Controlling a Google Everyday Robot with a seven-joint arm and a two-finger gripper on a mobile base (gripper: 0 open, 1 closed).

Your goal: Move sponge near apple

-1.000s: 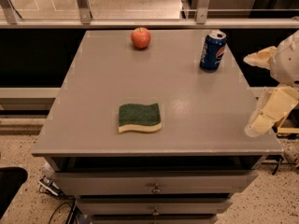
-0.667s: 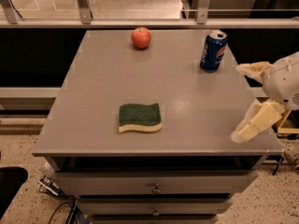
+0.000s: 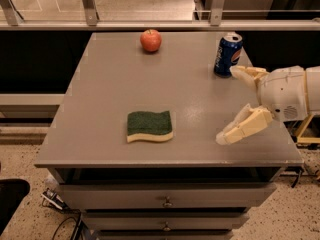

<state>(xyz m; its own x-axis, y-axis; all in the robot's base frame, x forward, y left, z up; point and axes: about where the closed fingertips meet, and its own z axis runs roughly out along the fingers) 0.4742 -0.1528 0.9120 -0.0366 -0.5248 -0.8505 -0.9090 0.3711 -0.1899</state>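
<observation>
The sponge (image 3: 150,126), dark green on top with pale yellow foam below, lies flat near the front middle of the grey table (image 3: 110,89). The red-orange apple (image 3: 150,40) sits at the far edge, well behind the sponge. My gripper (image 3: 231,104) reaches in from the right over the table's right side, well to the right of the sponge. Its two cream fingers are spread wide apart and hold nothing.
A blue soda can (image 3: 227,54) stands at the far right of the table, just behind my upper finger (image 3: 247,74). A metal rail and glass run behind the table. Drawers (image 3: 165,200) sit below the front edge.
My gripper has moved leftward over the table's right side, closer to the sponge. The sponge, apple and can have not moved.
</observation>
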